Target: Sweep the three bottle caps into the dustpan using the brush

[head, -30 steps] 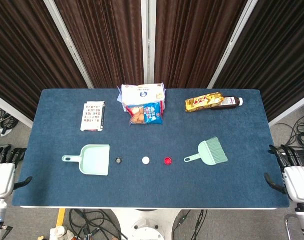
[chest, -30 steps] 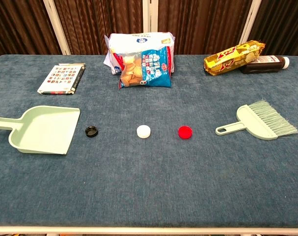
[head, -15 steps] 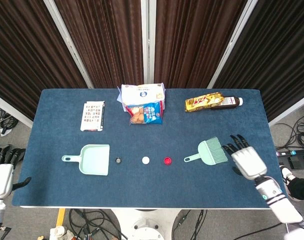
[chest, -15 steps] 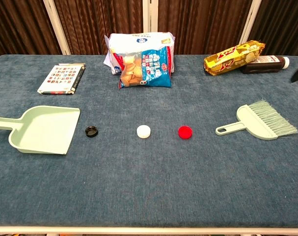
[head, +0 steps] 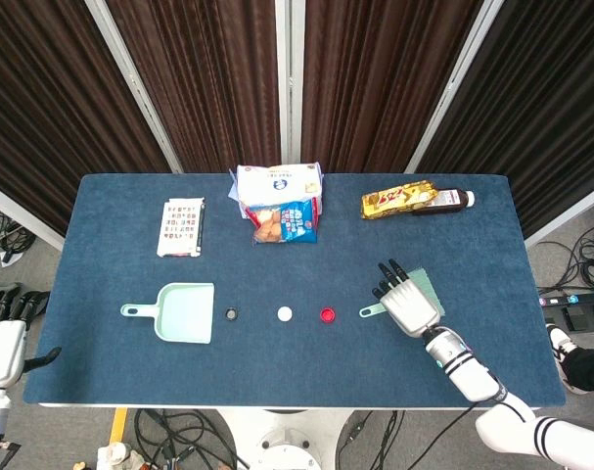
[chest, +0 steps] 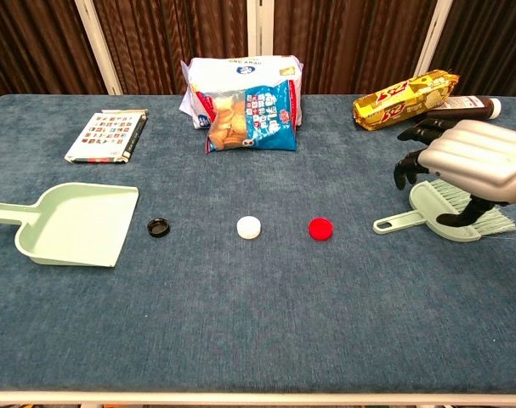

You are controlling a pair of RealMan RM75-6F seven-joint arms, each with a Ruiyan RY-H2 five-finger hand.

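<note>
A mint green dustpan (head: 184, 312) (chest: 75, 223) lies at the left of the blue table. To its right, three caps sit in a row: black (head: 232, 314) (chest: 159, 227), white (head: 285, 314) (chest: 249, 226) and red (head: 328, 315) (chest: 320, 228). Right of them lies the mint green brush (head: 371, 311) (chest: 449, 214), its handle pointing at the red cap. My right hand (head: 406, 299) (chest: 466, 166) hovers over the brush head with fingers spread, holding nothing and hiding most of the bristles in the head view. My left hand (head: 3, 333) hangs open off the table's left edge.
Along the back of the table lie a booklet (head: 182, 227) (chest: 106, 134), two snack bags (head: 280, 201) (chest: 245, 102), a yellow packet (head: 399, 200) (chest: 404, 99) and a dark bottle (head: 451, 200) (chest: 462, 109).
My right hand has come in from beyond the table's right edge, moving left until it is over the brush. The caps, dustpan, brush and left hand have not moved.
</note>
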